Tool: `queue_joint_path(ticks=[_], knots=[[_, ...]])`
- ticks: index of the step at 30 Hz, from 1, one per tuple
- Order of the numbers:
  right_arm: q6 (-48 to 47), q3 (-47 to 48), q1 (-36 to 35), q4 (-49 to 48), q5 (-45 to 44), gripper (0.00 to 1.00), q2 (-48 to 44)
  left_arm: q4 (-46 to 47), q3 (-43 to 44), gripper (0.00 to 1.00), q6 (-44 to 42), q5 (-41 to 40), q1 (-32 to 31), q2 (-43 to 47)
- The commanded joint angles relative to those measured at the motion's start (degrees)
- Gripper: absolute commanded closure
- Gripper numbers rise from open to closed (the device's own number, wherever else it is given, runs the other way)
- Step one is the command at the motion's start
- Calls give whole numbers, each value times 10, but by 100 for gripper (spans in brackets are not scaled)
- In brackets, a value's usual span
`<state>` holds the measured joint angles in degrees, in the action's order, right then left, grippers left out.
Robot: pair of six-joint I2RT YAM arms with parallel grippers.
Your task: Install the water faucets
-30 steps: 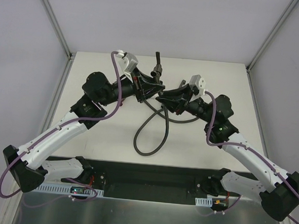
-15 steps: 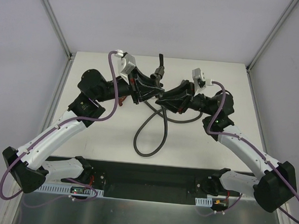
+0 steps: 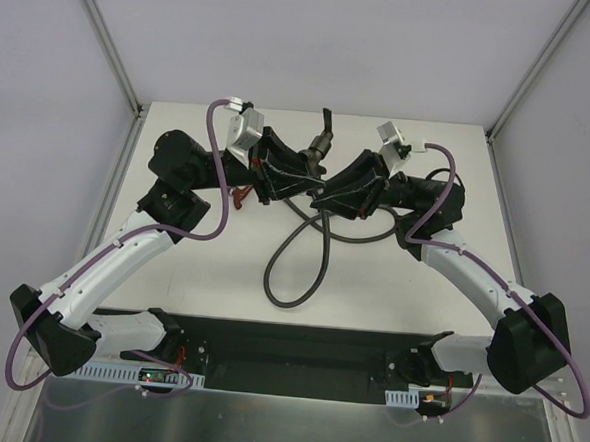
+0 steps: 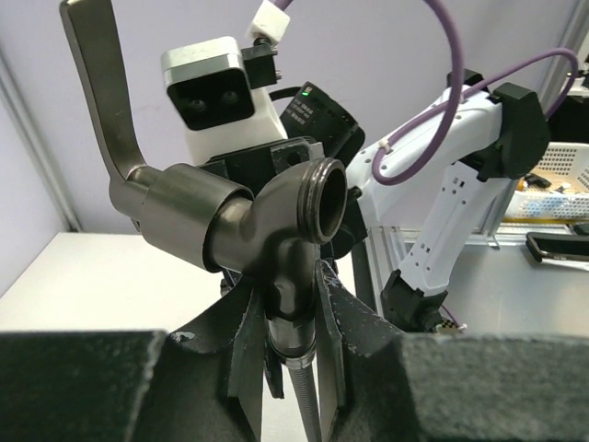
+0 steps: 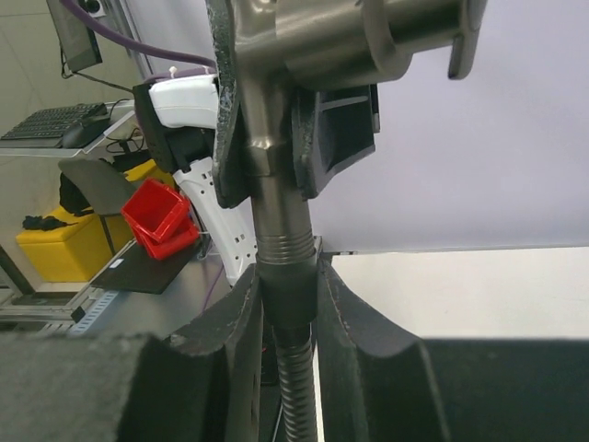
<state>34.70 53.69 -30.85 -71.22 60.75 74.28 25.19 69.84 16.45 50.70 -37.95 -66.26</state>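
Note:
The grey-brown metal faucet (image 3: 320, 147) with its lever handle is held up over the middle of the table. My left gripper (image 3: 303, 176) is shut on its lower stem; in the left wrist view the faucet (image 4: 230, 230) fills the frame above my left gripper (image 4: 293, 313). My right gripper (image 3: 322, 195) is shut on the dark end nut (image 5: 287, 295) of the flexible hose (image 3: 293, 251), right under the faucet's threaded stem (image 5: 281, 241). The hose (image 5: 294, 396) hangs below my right gripper (image 5: 287, 285). The green and white faucets are out of view.
The hose loops on the white table (image 3: 192, 265) between the arms. A small red piece (image 3: 238, 196) lies under the left arm. Metal frame posts (image 3: 132, 101) stand at the back corners. A black strip (image 3: 287, 346) runs along the near edge.
Both grippers stay clamped together at the centre. The faucet's lever has swung to the right and tilted. The right arm's wrist and elbow have moved back, the left arm's wrist leftward.

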Motion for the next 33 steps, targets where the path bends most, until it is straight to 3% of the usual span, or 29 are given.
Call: queue_joint_path(ticks=[1, 8, 14, 16, 23, 27, 33], knots=[[73, 69, 25, -142, -115, 98, 17, 27, -24, 100, 55, 196, -13, -12], [94, 77, 26, -166, -106, 98, 25, 78, -28, 100, 80, 242, -14, -28], [92, 75, 27, -165, -105, 98, 21, 112, -37, 100, 99, 234, -12, -34], [91, 73, 29, -164, -106, 98, 19, 112, -40, 88, 101, 226, -9, -32], [85, 70, 32, -164, -110, 98, 20, 67, -49, 66, 82, 153, -3, -7], [78, 69, 32, -160, -112, 98, 23, 2, -45, 65, 54, 92, -2, 7], [67, 70, 33, -148, -114, 99, 27, -15, -47, 63, 46, 31, -3, 27]])
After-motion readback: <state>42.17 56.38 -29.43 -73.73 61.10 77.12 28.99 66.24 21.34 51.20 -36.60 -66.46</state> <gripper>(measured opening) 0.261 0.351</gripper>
